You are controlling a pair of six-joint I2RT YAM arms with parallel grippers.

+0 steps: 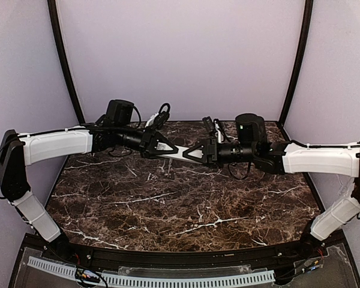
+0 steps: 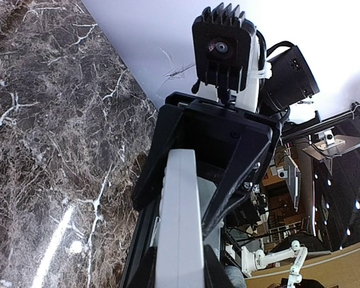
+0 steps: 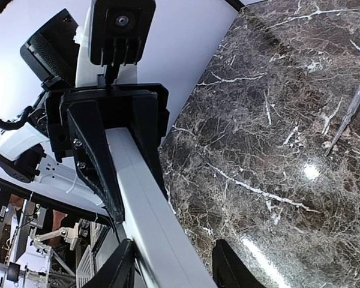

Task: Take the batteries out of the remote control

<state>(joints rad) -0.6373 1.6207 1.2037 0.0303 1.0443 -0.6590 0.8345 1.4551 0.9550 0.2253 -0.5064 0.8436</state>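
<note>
Walls: plain lilac panels (image 1: pixel 180 60) close off the back and both sides; two black curved poles (image 1: pixel 66 60) rise at the rear corners
Background: past the table edge, in the lower right of the left wrist view, a workshop with shelving and lamps, blurred
Table: dark brown marble with white veins (image 1: pixel 168 210), filling the middle of the top view
Left arm: white and black (image 1: pixel 54 147), reaching from the left edge toward the upper middle; black cables (image 1: pixel 162 114) loop above its wrist
Right arm: same build (image 1: pixel 318 159), reaching in from the right edge to meet it
In the way: each wrist view is largely blocked by the opposite gripper and its black finned camera (image 2: pixel 225 36); the remote's faces are mostly hidden
Left gripper: narrow, clamped on one end of the remote (image 1: pixel 173 150)
Right gripper: fingers straddle the other end (image 1: pixel 191 153); marble shows between one finger (image 3: pixel 231 267) and the white body, so it is not clamped
Remote control: slim white bar (image 1: pixel 182 152) held off the table, upper middle of the top view; long axis left to right, dipping slightly rightward
Writing: a pale sticker (image 1: pixel 162 146) on the remote, within the left gripper, too small to read
Screwdriver: thin, clear-handled (image 3: pixel 345 117), lying on the marble at the right edge of the right wrist view, well apart
</note>
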